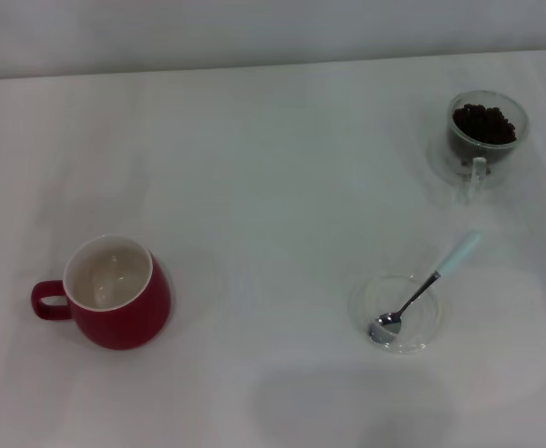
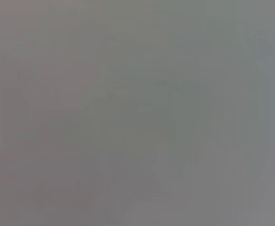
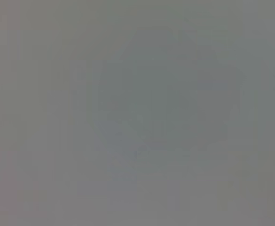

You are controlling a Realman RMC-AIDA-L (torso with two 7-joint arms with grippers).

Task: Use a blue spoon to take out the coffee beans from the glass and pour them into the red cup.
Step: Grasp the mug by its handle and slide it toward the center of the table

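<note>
The red cup [image 1: 116,293] stands at the near left of the white table, its white inside showing and its loop handle pointing left. The glass [image 1: 485,135] stands at the far right, holding a heap of dark coffee beans [image 1: 484,122]. The blue spoon [image 1: 426,286] lies with its metal bowl in a flat clear saucer [image 1: 396,311] at the near right, its pale blue handle pointing up and to the right over the rim. Neither gripper shows in the head view. Both wrist views show only plain grey.
The white table [image 1: 273,205] runs to a back edge against a pale wall at the top of the head view. The glass stands on a second clear saucer [image 1: 441,159].
</note>
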